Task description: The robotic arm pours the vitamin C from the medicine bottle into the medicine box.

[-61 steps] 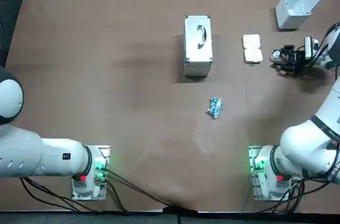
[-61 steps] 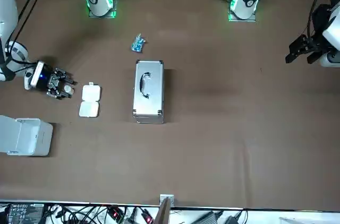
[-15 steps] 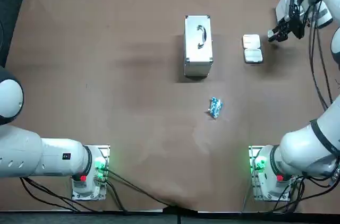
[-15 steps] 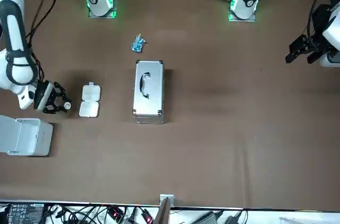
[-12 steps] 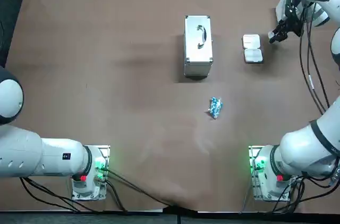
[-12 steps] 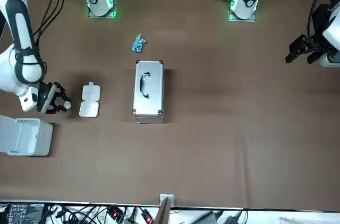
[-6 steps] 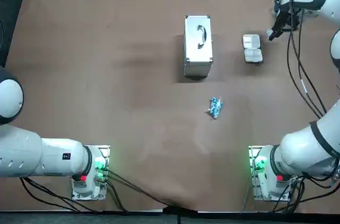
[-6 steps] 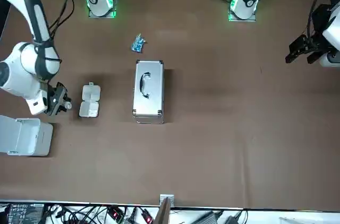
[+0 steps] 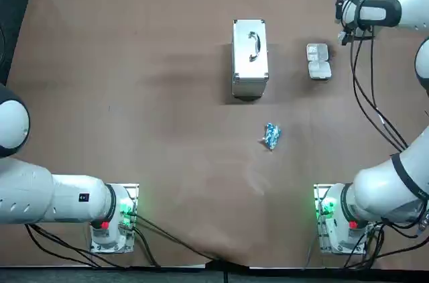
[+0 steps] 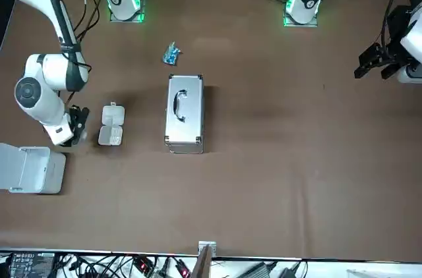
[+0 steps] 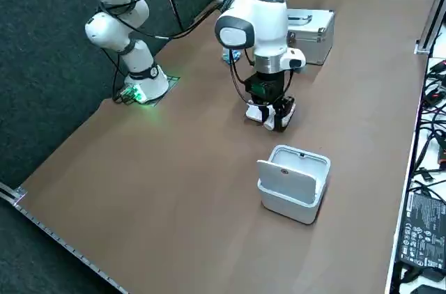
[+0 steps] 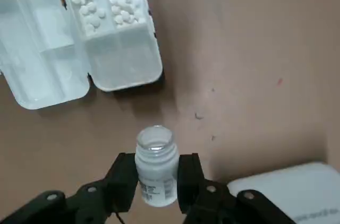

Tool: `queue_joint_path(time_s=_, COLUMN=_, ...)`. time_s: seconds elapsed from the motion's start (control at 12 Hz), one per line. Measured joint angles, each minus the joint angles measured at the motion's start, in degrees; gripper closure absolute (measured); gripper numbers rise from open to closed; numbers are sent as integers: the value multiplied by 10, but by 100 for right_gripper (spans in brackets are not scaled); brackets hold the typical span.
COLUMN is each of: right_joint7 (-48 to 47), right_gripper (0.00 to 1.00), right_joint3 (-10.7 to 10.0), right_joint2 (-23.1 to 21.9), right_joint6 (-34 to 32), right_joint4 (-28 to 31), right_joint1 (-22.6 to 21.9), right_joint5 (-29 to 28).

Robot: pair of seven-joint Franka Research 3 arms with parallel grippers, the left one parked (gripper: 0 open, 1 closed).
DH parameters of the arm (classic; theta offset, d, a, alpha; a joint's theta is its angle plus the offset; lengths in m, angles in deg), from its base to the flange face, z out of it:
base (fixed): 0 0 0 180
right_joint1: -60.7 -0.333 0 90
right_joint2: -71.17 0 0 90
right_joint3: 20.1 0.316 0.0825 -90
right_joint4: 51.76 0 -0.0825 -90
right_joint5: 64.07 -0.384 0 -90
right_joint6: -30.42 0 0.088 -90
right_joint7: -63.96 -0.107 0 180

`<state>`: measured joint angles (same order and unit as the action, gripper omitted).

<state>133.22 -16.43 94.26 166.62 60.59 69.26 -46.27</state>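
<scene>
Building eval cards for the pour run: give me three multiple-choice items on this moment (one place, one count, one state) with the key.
1. Where is the medicine bottle?
A. clamped in the right pincer
B. standing free, nothing gripping it
C. lying inside the medicine box

2. How many compartments of the medicine box hold tablets?
A. none
B. two
C. all of them

3. What state is the medicine box in?
A. shut
B. open, lid laid flat beside the tray
C. flipped upside down

Key:
1 A: the wrist view shows the pincer closed on the bottle from both sides, hovering beside the box.
2 B: tablets lie only in two neighbouring compartments.
3 B: lid and tray lie side by side, insides up.
</scene>
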Motion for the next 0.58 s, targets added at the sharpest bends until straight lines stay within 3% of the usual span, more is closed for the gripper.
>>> queue_joint_path(time_s=0.58, right_joint7=-34, right_gripper=57, right_joint3=44, right_joint2=17, right_joint6=0, right_joint4=10, right_joint1=-7, right_joint5=98)
